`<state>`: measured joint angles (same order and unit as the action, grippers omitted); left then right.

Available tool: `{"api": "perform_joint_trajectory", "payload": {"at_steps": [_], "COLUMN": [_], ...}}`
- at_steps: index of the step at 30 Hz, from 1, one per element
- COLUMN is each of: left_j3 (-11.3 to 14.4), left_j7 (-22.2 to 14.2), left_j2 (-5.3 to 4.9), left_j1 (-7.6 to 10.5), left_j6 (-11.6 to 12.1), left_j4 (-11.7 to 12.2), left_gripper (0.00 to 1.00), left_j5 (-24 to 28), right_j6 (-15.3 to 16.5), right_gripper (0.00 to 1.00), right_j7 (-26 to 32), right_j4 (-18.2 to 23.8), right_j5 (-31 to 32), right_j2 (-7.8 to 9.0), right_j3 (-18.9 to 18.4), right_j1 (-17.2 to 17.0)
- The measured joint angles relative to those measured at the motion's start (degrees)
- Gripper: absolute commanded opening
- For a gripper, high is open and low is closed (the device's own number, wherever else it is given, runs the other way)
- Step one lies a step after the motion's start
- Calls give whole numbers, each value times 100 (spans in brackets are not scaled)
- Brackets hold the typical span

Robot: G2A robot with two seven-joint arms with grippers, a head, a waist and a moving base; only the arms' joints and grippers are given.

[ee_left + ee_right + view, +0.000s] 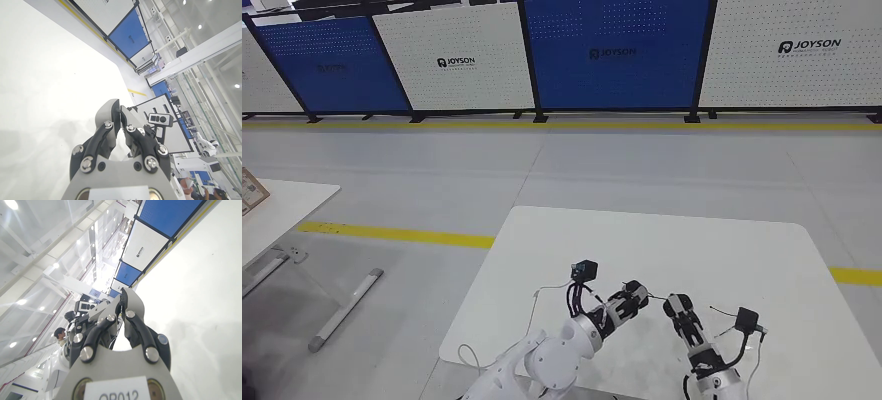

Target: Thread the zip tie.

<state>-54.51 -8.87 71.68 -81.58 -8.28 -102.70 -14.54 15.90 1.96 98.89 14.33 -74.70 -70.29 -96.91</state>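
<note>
An industrial hall: pegboard partitions (642,80), yellow floor line (392,235).

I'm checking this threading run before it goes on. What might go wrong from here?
1. The left gripper pinches a thin dark strand, probably the zip tie; it could slip or twist.
2. The right gripper, also shut, is close beside it by the near edge of the table; they might collide, or a dropped tie might fall off.

Left gripper (635,293) just beside right gripper (675,305), both over near edge of table (662,240). Panels (617,50) stand well behind it; second table (282,210) off left.
</note>
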Motion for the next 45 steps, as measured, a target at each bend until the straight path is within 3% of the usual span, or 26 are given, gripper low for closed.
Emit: {"api": "perform_joint_trajectory", "payload": {"at_steps": [6,11,13,22,29,32,35,42,45], "left_j3": [-31,-116,-118,-116,-282,-331,-331,-330,-333], "left_j7": [66,247,264,243,395,437,434,433,454], "left_j2": [12,38,39,47,124,138,142,141,143], "left_j1": [-1,31,36,21,-45,-55,-57,-57,-67], "left_j6": [-163,-627,-701,-647,-410,-377,-389,-389,-359], "left_j4": [-9,-109,-136,-152,-248,-242,-240,-240,-234], "left_gripper": [0,0,0,0,0,0,0,0,0], "left_j5": [91,241,217,297,1531,1795,1848,1841,1857], "right_j6": [312,300,293,295,213,283,195,188,80], "right_gripper": [100,100,100,100,100,100,100,100,100], "right_j7": [8,-18,-12,-11,428,784,1115,1107,1110], "right_j4": [26,41,39,39,25,34,35,38,-21], "right_j5": [23,-6,-13,-11,617,1119,1290,1194,1570], "right_j2": [17,23,23,23,78,132,161,160,178], "right_j3": [-48,-95,-91,-91,-174,-258,-310,-312,-302], "right_j1": [-84,-118,-117,-117,69,152,189,191,251]}}
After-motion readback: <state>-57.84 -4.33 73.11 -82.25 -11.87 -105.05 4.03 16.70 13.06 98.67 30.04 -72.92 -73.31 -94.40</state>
